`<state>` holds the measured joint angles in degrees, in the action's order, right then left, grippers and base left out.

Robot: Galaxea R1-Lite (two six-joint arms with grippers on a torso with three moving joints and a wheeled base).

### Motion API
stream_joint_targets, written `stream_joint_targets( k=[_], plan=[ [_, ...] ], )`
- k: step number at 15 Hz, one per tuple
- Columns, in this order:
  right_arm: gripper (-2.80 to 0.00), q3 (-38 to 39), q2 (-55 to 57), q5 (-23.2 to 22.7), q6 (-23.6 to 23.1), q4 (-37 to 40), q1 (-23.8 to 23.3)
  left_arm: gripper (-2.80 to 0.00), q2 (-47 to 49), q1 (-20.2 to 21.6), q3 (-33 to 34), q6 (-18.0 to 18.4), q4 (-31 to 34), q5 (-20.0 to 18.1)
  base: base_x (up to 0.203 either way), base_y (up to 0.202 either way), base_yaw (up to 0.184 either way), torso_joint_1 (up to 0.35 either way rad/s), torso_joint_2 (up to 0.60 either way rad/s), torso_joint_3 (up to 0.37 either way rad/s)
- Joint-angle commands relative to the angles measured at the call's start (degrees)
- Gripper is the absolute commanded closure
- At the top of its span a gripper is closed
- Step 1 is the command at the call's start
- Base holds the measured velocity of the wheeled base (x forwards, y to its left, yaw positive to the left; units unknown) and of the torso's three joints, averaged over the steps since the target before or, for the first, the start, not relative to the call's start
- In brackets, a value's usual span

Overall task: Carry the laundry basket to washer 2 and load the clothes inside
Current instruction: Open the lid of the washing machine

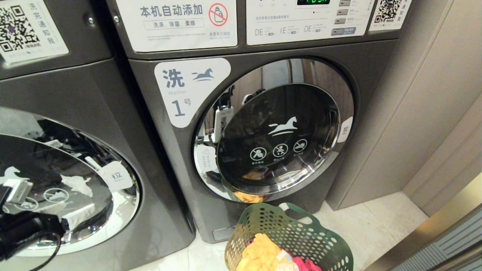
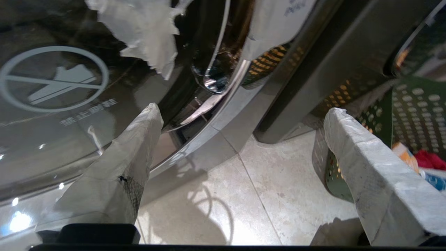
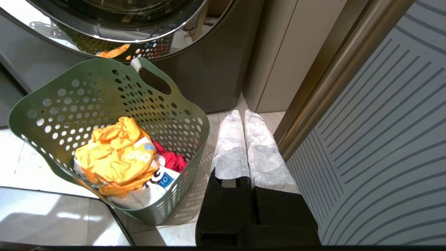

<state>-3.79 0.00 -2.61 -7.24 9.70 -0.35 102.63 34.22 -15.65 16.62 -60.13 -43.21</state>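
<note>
The green laundry basket (image 1: 301,233) stands on the floor in front of the washer labelled "1" (image 1: 180,94). In it lie the clothes: a yellow garment (image 3: 115,157) on top, a white printed shirt (image 3: 153,188) and a red piece (image 3: 170,158). Left of that washer is a second grey washer (image 1: 75,113); no number shows on it. My left arm (image 1: 26,229) is low in front of its round glass door (image 2: 62,115). The left gripper (image 2: 244,111) is open and empty, with the basket (image 2: 414,108) off to one side. My right gripper (image 3: 243,113) is shut on nothing, just beside the basket (image 3: 104,101).
The door of washer "1" (image 1: 278,131) is closed and mirrors the basket. A beige cabinet wall (image 1: 414,113) rises right of it. A brass-edged ribbed panel (image 3: 366,104) stands close to the right gripper. Pale tiles (image 2: 251,195) lie between the machines and the basket.
</note>
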Motion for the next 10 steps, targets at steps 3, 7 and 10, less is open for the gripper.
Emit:
stream_joint_targets(
  k=[3,7,10],
  plan=[
    [0.0,0.01,0.09,-0.12,-0.05,0.05,0.0,-2.8,3.05,0.98,0.85,4.93,-0.52,-3.27,0.0,0.0,0.0,0.0,0.0,0.0],
    [0.0,0.01,0.09,-0.03,-0.13,0.05,0.0,-2.8,3.88,-1.27,1.11,8.6,-3.68,-3.2,0.0,0.0,0.0,0.0,0.0,0.0],
    [0.0,0.01,0.09,-0.03,-0.14,0.05,0.0,-2.8,5.32,-2.79,1.47,9.89,-9.9,-3.19,0.0,0.0,0.0,0.0,0.0,0.0]
  ],
)
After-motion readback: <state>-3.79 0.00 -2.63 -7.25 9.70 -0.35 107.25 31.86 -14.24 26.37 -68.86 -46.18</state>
